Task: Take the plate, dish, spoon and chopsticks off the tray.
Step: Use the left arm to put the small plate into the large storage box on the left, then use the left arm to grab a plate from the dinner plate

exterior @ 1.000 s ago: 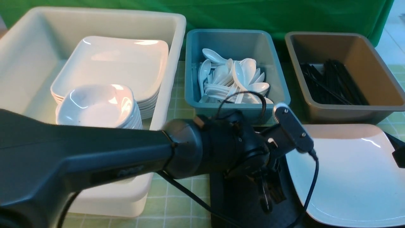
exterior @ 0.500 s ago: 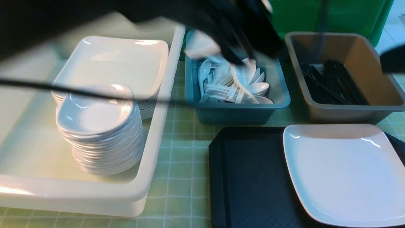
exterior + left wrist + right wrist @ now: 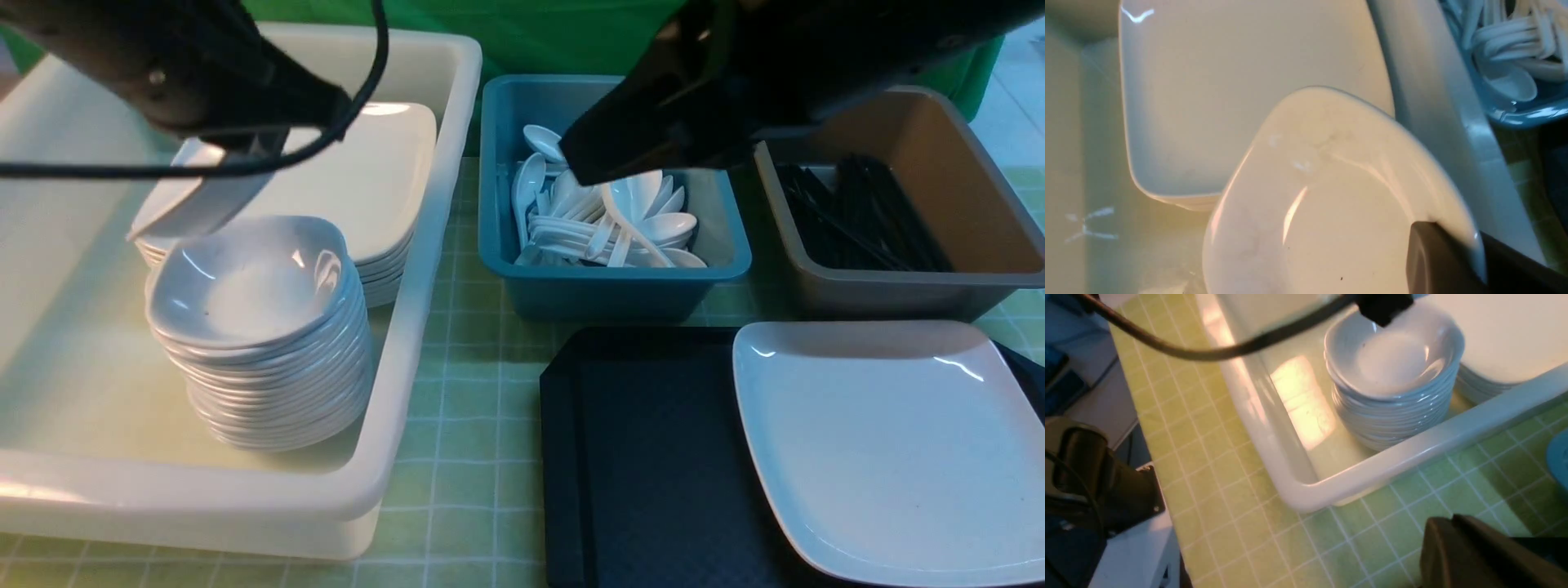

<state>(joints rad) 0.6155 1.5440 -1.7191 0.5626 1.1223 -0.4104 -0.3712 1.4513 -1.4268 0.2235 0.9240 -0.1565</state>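
**Sam:** Where is the dish right now?

**Me:** My left pincer (image 3: 263,140) is pinching the dish (image 3: 196,200) by its rim. The dish hangs tilted just over the stack of small dishes (image 3: 269,359) in the white bin (image 3: 424,269). I cannot tell if its low edge touches the stack. Behind the stack, in the same bin, lie the big plates (image 3: 384,196).

**Sam:** And your other arm?

**Me:** My right pincer (image 3: 604,155) is up high over the tray, in front of the teal bin (image 3: 612,290). It looks like a dark lump to me. It is pressed together.

**Sam:** What about the plate?

**Me:** The plate (image 3: 890,441) lies flat on the right side of the tray (image 3: 637,457). The tray sits on the green checked cloth (image 3: 473,457), just in front of the teal bin and the brown bin (image 3: 898,298). The brown bin has black sticks (image 3: 857,216) in it.
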